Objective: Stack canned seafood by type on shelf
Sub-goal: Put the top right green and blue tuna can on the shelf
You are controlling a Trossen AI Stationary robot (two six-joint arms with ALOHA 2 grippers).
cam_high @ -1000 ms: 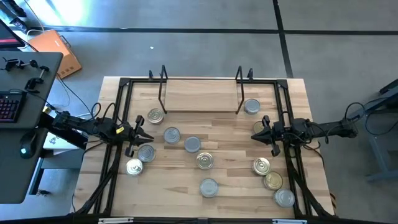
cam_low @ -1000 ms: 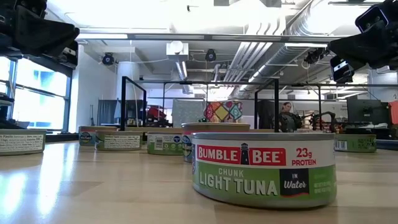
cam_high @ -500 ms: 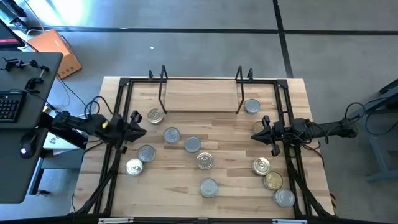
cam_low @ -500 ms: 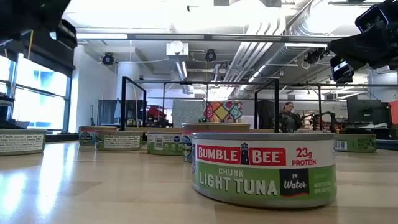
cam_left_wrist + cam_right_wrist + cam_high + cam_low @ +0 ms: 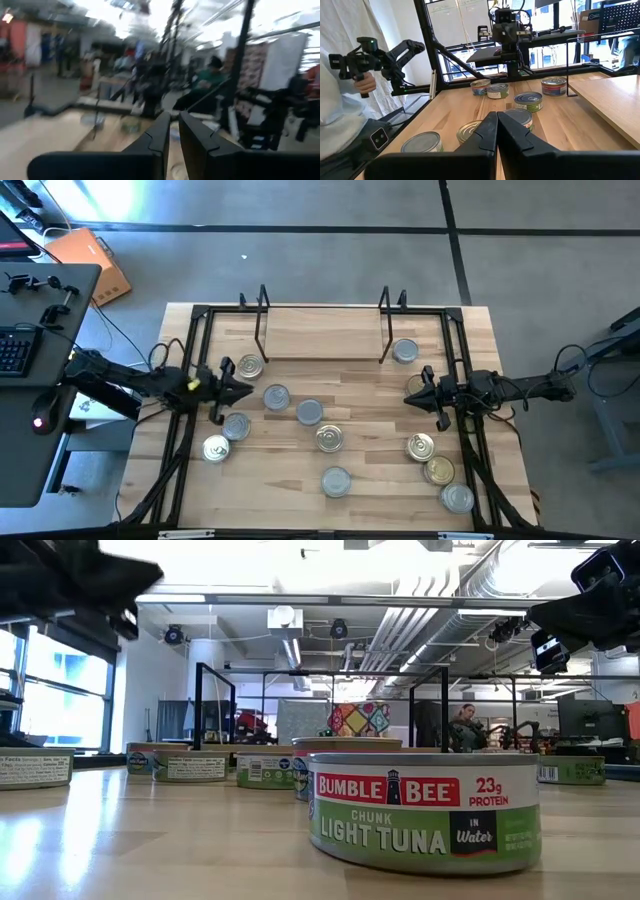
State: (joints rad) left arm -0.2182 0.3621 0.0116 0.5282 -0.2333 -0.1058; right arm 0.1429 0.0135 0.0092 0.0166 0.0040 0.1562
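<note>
left end effector (image 5: 237,389), fingers nearly closed, empty, over the table's left side | nearest tin (image 5: 276,397) just ahead toward centre, flat, silver top, no long axis | right end effector (image 5: 415,397) pinched closed, empty, farther off | shelf (image 5: 322,340) bare at far edge

You are looking at a grey concrete floor (image 5: 330,205) crossed by dark seams, with a black desk (image 5: 35,360) carrying a keyboard (image 5: 14,352) and an orange box (image 5: 90,262) beside it. Behind the table, exposed ceiling ducts (image 5: 430,600) run over an open office, bright windows (image 5: 55,690) glow on 1 side, and a colourful patterned panel (image 5: 358,719) stands far back.
</note>
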